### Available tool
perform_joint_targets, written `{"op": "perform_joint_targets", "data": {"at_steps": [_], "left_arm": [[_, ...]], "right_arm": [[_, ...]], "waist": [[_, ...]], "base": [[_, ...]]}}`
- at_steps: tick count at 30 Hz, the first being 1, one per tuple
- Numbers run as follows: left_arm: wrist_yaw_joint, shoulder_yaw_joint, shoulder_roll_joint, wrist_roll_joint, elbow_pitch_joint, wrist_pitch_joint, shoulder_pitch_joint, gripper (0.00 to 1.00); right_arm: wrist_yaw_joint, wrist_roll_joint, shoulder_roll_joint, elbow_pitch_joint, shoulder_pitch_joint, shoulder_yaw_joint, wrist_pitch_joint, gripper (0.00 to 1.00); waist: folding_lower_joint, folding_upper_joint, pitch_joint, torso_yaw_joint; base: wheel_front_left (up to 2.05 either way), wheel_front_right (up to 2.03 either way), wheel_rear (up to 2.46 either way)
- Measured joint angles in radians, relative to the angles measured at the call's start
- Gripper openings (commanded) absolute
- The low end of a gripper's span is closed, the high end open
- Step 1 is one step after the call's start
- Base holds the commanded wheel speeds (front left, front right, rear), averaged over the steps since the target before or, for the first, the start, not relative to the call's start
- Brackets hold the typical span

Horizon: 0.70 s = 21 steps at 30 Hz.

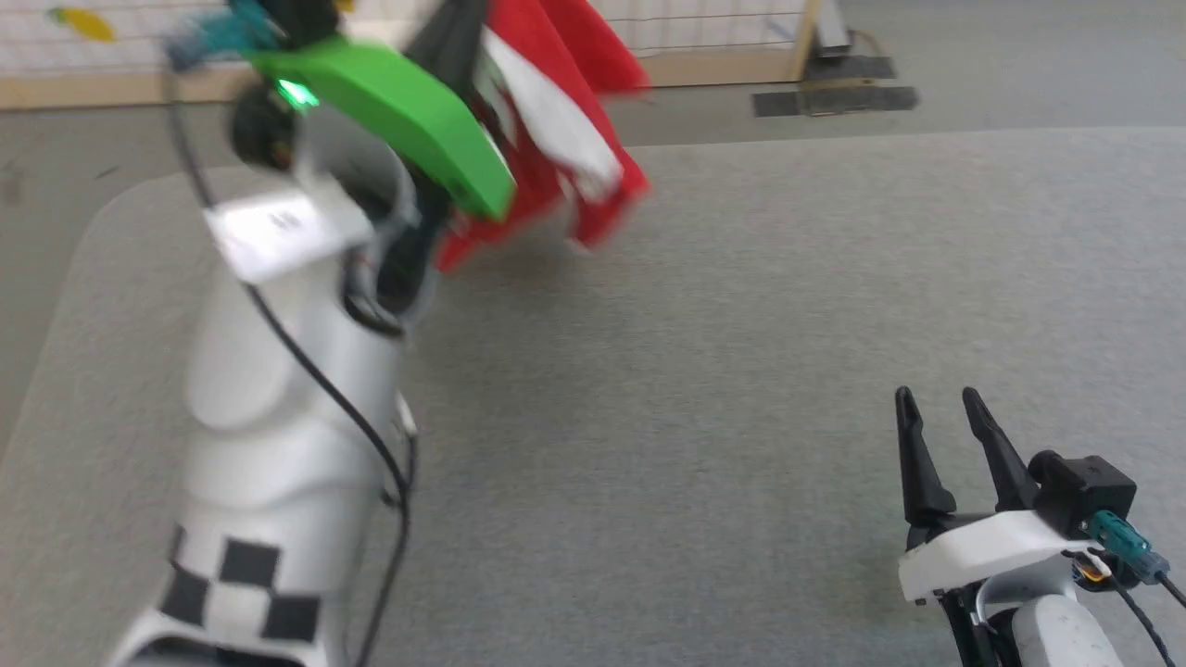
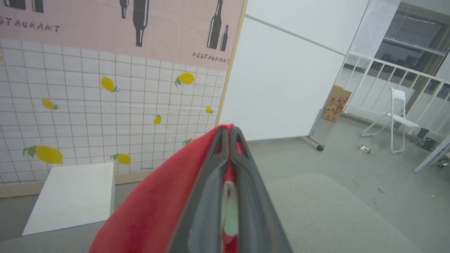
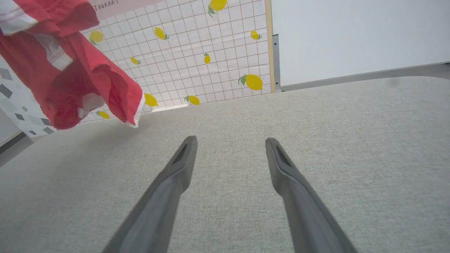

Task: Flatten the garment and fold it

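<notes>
I hold the limp, light garment clenched in my left tool; my released right tool should pinch its hanging hem.

1. The grey tabletop lies bare across its middle and right, open to a pass.
2. The garment hangs over the far left, blocking that corner.
3. The pale left forearm rises across the near left.
4. The right gripper, jaws apart, occupies the near right corner.
</notes>
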Motion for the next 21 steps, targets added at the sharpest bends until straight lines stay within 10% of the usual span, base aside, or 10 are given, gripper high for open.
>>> {"op": "perform_joint_targets", "data": {"at_steps": [13,15,16,21], "left_arm": [[0.010,-0.368,-0.031,-0.181,0.203,0.136,0.365,0.00],[0.027,-0.415,-0.032,-0.207,0.239,0.166,0.403,0.35],[0.034,-0.429,-0.032,-0.248,0.246,0.174,0.422,1.00],[0.058,-0.436,-0.033,-0.377,0.202,0.111,0.423,1.00]], "right_arm": [[0.000,0.003,0.000,0.008,0.015,0.006,-0.004,1.00],[0.000,0.011,0.000,0.008,0.015,0.008,-0.004,1.00],[0.000,0.013,0.000,0.008,0.015,0.010,-0.004,1.00],[0.000,0.017,0.000,0.013,0.015,0.014,-0.004,1.00]], "waist": [[0.0000,0.0000,0.000,-0.114],[0.0000,0.0000,0.002,-0.115],[0.0000,0.0000,0.002,-0.114],[0.0000,0.0000,-0.001,-0.092]], "base": [[0.00,0.00,0.00],[0.00,0.00,0.00],[0.00,0.00,0.00],[0.00,0.00,0.00]]}}
